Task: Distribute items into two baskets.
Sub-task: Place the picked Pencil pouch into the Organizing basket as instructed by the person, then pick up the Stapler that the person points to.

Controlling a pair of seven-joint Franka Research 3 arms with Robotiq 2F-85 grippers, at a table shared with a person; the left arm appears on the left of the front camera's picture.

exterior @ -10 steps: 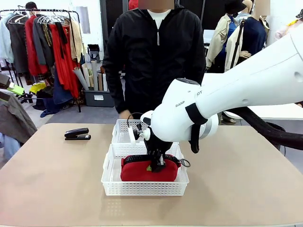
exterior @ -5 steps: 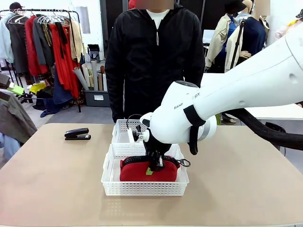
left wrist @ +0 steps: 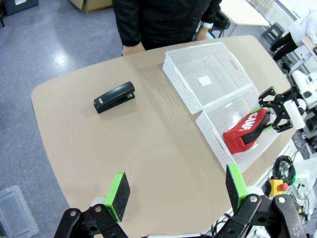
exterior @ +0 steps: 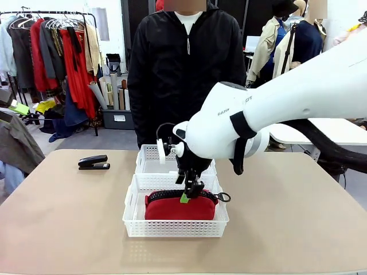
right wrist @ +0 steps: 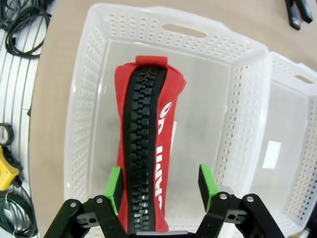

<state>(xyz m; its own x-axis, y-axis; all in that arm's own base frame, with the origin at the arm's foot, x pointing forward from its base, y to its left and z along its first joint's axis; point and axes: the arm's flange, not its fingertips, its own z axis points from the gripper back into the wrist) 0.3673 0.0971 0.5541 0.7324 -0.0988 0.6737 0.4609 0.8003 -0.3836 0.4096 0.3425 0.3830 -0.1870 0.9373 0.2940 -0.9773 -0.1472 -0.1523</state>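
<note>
The red pouch [exterior: 172, 209] lies on its own in the near white basket [exterior: 172, 230], zipper side up. My right gripper [exterior: 191, 192] hangs just above it, open, its green pads either side of the pouch [right wrist: 146, 148] with a clear gap on one side. The second basket [exterior: 148, 160] stands behind the first and holds only a small white label. On the tabletop to the left lies the black stapler [exterior: 94, 162]. My left gripper [left wrist: 177, 188] is open high over the table, angled toward the stapler [left wrist: 115, 97] and both baskets [left wrist: 208, 79].
A person in a black jacket [exterior: 186, 69] stands at the far edge, just behind the baskets. Bare tabletop [exterior: 63, 217] stretches left and right of the baskets. Cables and a yellow box [right wrist: 7, 168] lie off the table's near edge.
My right gripper has opened off the red pouch and risen slightly; the pouch has settled lower in the near basket. The stapler and baskets have not moved.
</note>
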